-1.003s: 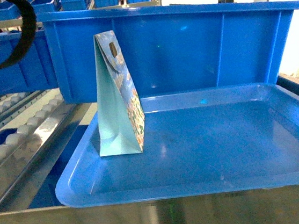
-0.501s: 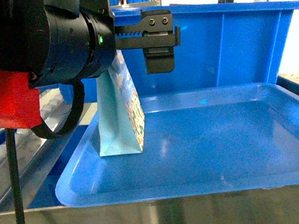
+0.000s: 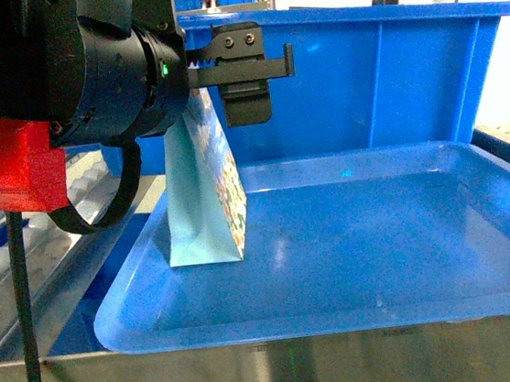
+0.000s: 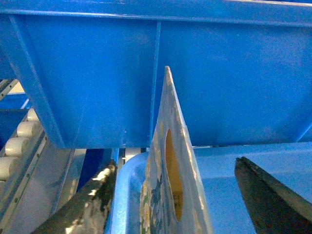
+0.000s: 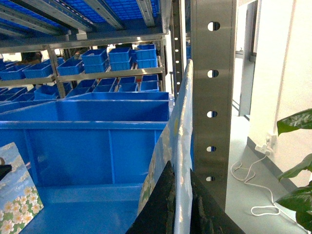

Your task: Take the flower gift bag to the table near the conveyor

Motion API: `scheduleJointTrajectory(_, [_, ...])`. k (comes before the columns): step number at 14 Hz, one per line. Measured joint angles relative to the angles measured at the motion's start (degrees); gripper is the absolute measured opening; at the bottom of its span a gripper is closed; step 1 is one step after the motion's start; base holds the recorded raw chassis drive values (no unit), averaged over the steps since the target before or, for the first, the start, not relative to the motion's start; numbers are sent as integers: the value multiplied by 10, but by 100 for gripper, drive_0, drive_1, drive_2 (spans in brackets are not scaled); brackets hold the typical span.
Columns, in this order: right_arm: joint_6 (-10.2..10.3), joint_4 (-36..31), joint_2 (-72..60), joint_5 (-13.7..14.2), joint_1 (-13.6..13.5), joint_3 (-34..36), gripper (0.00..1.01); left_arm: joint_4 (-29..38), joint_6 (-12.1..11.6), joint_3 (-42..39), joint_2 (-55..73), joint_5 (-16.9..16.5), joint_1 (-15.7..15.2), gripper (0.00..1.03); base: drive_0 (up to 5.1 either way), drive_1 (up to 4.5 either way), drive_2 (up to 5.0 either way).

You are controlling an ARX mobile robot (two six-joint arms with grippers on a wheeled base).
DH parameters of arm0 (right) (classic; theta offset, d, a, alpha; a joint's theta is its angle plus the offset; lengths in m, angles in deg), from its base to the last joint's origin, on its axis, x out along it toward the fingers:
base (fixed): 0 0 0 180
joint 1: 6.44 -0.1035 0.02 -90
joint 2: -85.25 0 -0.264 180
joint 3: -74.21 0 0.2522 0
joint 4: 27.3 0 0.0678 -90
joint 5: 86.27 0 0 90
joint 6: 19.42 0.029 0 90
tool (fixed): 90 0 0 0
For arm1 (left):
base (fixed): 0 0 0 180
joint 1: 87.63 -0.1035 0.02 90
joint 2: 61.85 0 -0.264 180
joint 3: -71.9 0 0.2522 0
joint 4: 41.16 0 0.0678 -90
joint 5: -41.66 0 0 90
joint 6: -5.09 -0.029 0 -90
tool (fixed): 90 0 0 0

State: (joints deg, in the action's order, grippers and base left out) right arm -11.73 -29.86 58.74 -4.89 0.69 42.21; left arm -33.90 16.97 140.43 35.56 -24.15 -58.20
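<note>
Your head view shows the flower gift bag (image 3: pixel 202 192) standing upright at the near-left of the blue tray (image 3: pixel 361 313), the left gripper (image 3: pixel 241 86) at its top. Only the left wrist view shows those jaws spread, one on each side of the bag's peak, not touching. The right gripper (image 5: pixel 181 204) is clenched on a second flowered bag (image 5: pixel 179 146). No writing is readable. The tray's right half is open; the conveyor (image 3: pixel 21 241) lies left.

Bright, even daylight; soft glare on the blue tray (image 3: pixel 383 259), near parts blurred.
</note>
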Motion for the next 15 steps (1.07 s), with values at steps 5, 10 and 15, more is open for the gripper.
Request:
scheduleJointTrajectory(5, [0, 0, 0, 0, 0, 0, 3, -13, 15, 0, 0, 12, 4, 22, 0, 0, 0])
scheduleJointTrajectory(10, [0, 0, 0, 0, 0, 0, 3, -21, 12, -3, -4, 44, 12, 2, 0, 0, 0])
scheduleJointTrajectory(15, [0, 0, 0, 0, 0, 0, 3, 21, -64, -34, -114, 36, 7, 2, 0, 0, 0])
